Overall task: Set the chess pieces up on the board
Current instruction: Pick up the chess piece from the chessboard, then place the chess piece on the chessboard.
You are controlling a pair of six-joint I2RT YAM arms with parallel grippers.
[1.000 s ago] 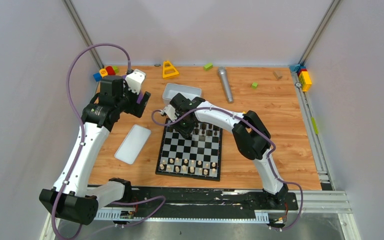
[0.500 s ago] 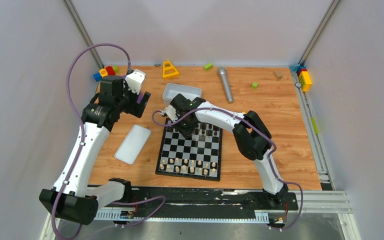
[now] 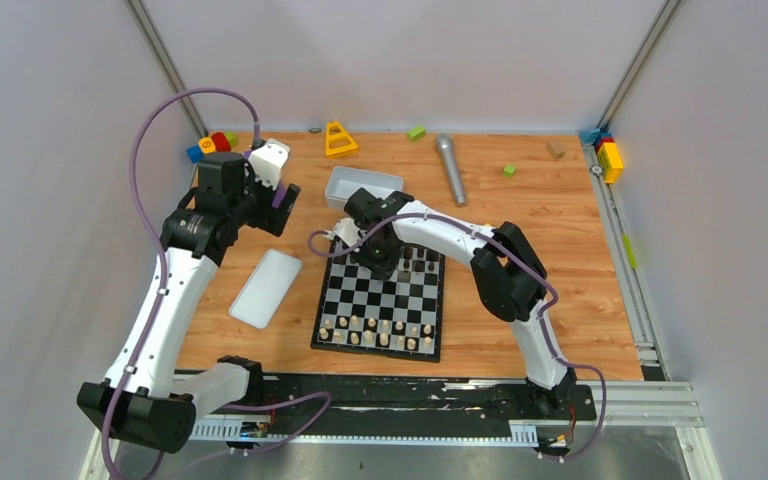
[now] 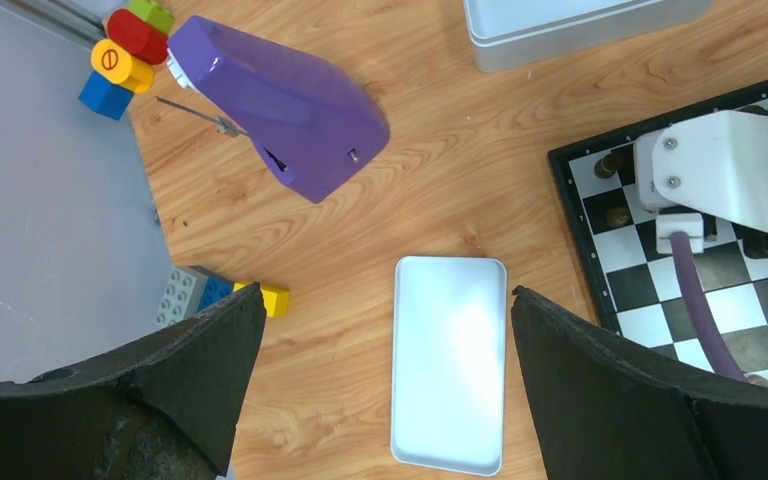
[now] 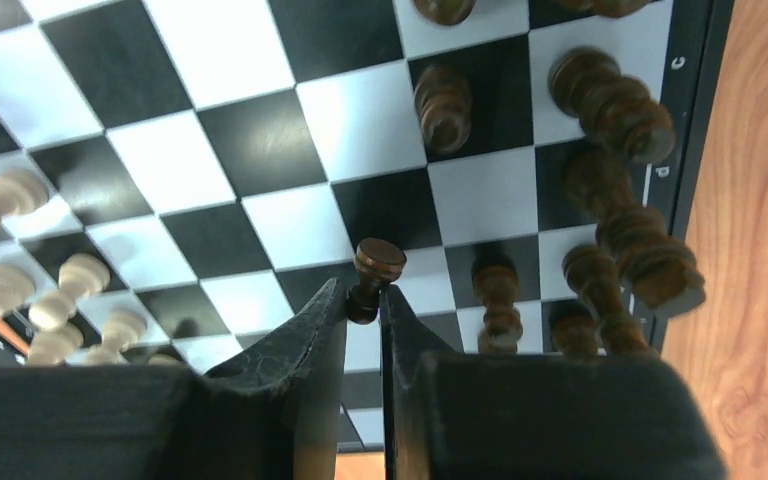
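Pinching dark pawn (image 5: 372, 275) — right gripper (image 5: 363, 300), over board (image 5: 260, 130) | left gripper (image 4: 385, 300) — spread wide

Dark brown pawn (image 5: 378, 262) held over checkered board (image 5: 260, 130) — pale pieces (image 5: 82, 274) standing.

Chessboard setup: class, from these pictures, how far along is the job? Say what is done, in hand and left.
Done: the pale pieces stand in two rows at the near edge of the board, and many dark pieces line the far edge. In hand: the right end effector is shut on a dark pawn. Left: setting that pawn down; a gap shows in the dark pawn row.
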